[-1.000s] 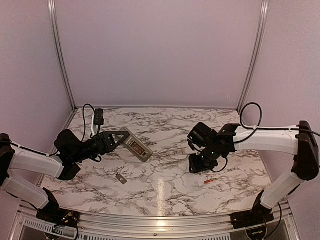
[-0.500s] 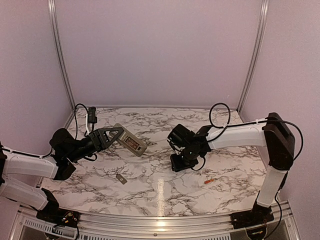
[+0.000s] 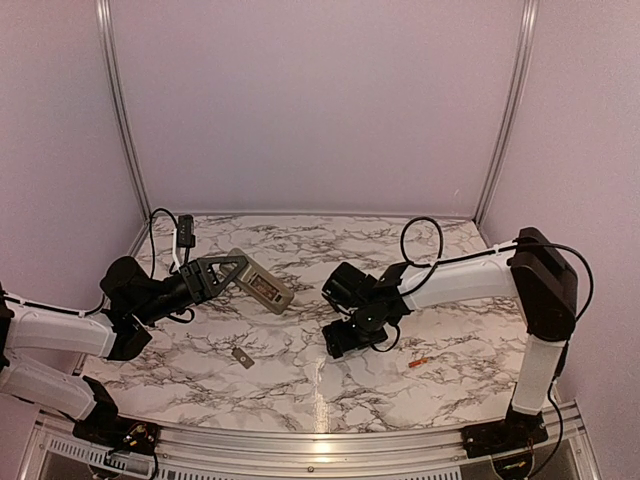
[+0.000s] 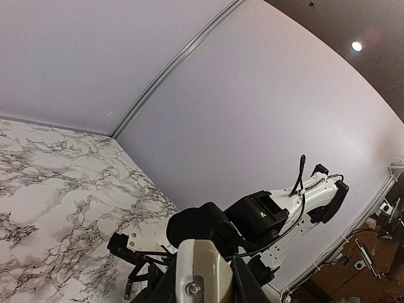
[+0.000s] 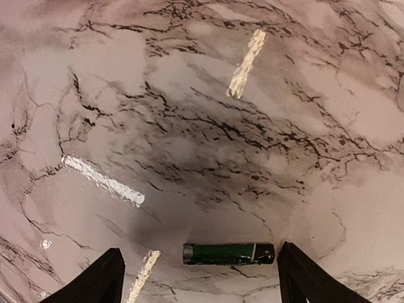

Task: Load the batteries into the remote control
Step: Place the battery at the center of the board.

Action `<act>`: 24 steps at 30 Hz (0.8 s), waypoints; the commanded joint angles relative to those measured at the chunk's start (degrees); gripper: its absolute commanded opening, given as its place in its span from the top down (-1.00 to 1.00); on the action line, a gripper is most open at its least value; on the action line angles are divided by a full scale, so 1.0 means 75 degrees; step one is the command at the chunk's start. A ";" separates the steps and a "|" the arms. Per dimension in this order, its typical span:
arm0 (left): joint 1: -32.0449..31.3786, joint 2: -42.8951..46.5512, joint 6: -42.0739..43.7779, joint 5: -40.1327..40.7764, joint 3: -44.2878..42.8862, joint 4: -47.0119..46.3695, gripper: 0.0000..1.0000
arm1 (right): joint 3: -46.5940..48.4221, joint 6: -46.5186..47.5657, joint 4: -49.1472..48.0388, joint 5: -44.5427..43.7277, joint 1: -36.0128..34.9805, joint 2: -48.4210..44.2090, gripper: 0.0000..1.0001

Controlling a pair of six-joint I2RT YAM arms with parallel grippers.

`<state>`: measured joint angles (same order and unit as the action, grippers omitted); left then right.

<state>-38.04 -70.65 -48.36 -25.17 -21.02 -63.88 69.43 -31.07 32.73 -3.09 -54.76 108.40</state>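
Right now the right gripper hangs low over the marble table with its fingers spread. The dark green battery lies flat on the table between them. It is pointed from one finger to the other and sits much nearer the finger on the right of the wrist view. The left gripper is closed on one end of the remote control and holds it out toward the middle of the table. I cannot tell whether its far end rests on the surface.

Most likely, the trouble starts at the pinch. If the fingers close as they stand, the nearer one touches first and shoves the battery along. Squeezed end to end, it could pop out or tip up, and being round it may roll off. The remote is held by one end only, so pressing a battery in could swing it in the grip.

The orange battery lies on the table to the right, just in front of the right arm, where a sweep of that arm or its cable could knock it. A small grey cover lies in front of the left gripper, well apart from both. Nothing stands between the two grippers.
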 commanded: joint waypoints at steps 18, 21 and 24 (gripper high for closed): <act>0.0057 0.0534 0.0426 -0.0131 -0.0494 0.0974 1.00 | -0.0675 0.5079 0.0004 0.0443 0.0268 -0.0970 -0.80; 0.0057 0.0650 0.0478 -0.0169 -0.0584 0.1143 1.00 | -0.0780 0.5472 -0.0080 0.0569 0.0429 -0.0898 -0.78; 0.0057 0.0745 0.0509 -0.0148 -0.0615 0.1290 1.00 | -0.0977 0.5848 -0.0420 0.0789 0.0672 -0.0964 -0.75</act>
<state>-37.98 -67.02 -45.95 -25.56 -23.59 -56.53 63.37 6.37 33.26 -0.01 -51.99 101.47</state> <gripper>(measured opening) 0.233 0.884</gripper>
